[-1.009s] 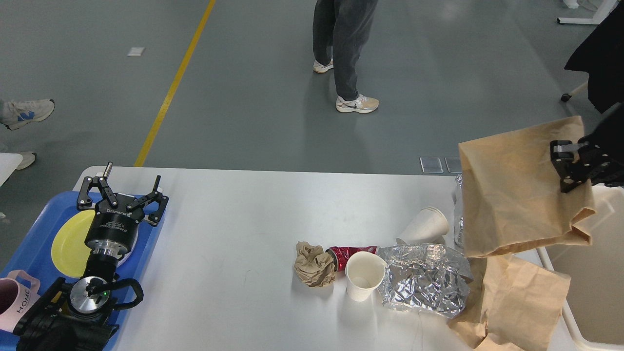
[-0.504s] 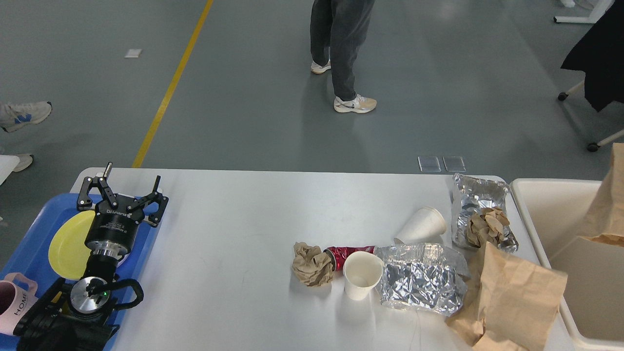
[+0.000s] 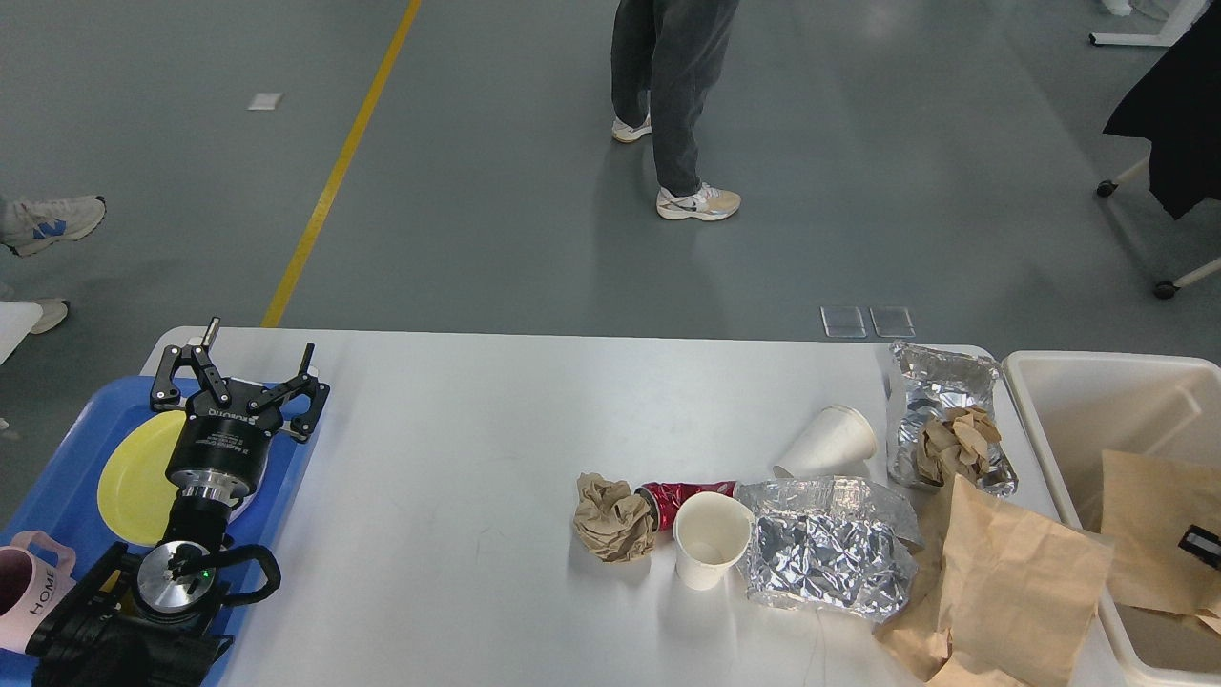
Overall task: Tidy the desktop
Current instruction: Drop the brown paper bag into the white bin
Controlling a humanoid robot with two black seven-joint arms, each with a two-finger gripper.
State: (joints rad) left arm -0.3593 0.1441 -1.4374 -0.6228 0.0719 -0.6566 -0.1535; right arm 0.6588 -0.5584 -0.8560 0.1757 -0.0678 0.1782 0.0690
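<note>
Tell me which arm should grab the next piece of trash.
Probably the right. The remaining litter, such as the brown paper bag and foil, lies beside the cream bin on my right. My left gripper hangs open over the blue tray, far away.

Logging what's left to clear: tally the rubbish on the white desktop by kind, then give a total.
Paper cups: 2, one upright, one tipped over
Foil wrappers: 2
Crumpled brown paper balls: 2
Brown paper bags: 1
Crushed red cans: 1
Total: 8
</note>
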